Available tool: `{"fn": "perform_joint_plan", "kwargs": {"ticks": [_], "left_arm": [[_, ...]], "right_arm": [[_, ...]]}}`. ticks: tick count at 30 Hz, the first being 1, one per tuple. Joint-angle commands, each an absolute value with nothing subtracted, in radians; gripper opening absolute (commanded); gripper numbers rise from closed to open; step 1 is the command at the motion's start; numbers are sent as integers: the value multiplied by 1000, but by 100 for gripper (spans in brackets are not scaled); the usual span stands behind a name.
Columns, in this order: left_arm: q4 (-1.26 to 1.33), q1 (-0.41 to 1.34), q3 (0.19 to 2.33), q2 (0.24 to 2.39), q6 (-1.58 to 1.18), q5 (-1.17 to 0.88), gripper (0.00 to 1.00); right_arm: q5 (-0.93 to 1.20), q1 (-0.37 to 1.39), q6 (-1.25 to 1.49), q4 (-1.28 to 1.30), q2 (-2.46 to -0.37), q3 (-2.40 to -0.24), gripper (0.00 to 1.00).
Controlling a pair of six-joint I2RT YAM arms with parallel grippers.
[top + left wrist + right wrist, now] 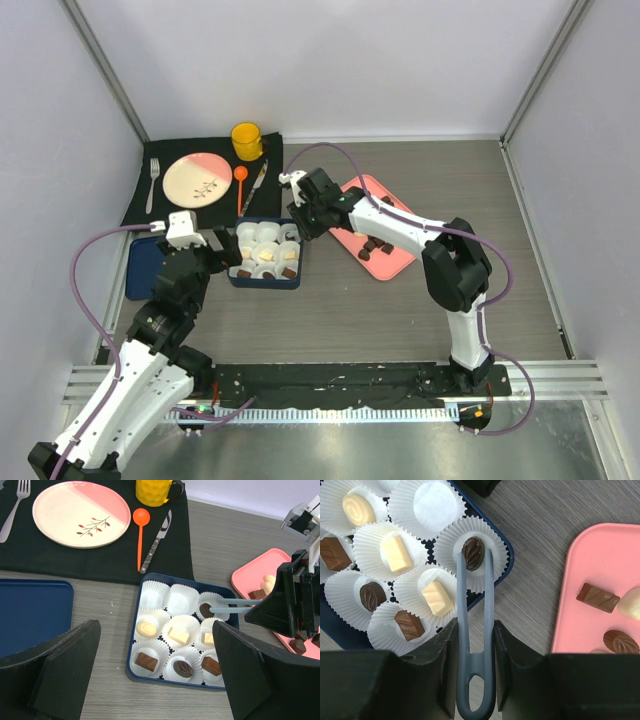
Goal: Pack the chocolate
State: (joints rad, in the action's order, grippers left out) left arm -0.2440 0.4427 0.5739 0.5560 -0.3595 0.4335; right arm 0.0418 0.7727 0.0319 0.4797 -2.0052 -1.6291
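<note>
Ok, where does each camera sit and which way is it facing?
Top: above and behind, looking down at the table; both arms show.
Left wrist: looks forward over the blue box; open left fingers frame the bottom.
Right wrist: looks down the tongs at a dark chocolate; right fingers grip them.
Shared: both wrist views show the box and pink tray.

A black cloth placemat [60, 560] is lying at the far left of the grey wood-grain table [400, 320], carrying a round pink-and-cream plate [81, 513] with a twig motif, a silver fork [15, 502], a yellow mug [154, 491], an orange plastic spoon [140, 530] and a table knife [156, 542], while a flat dark blue tray [32, 612] is sitting just beside its near edge.
</note>
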Motion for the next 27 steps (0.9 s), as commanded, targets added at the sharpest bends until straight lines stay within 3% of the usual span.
{"fn": "perform_joint_plan", "kwargs": {"ticks": [1, 11, 27], "left_arm": [[-207, 437, 615, 548, -353, 437, 100], [-209, 437, 614, 546, -353, 437, 100], [-207, 437, 614, 552, -354, 433, 100]], "right_arm": [[28, 775, 32, 462, -1928, -1684, 32], [-58, 747, 34, 456, -1790, -1661, 25], [-77, 471, 60, 459, -1569, -1310, 23]]}}
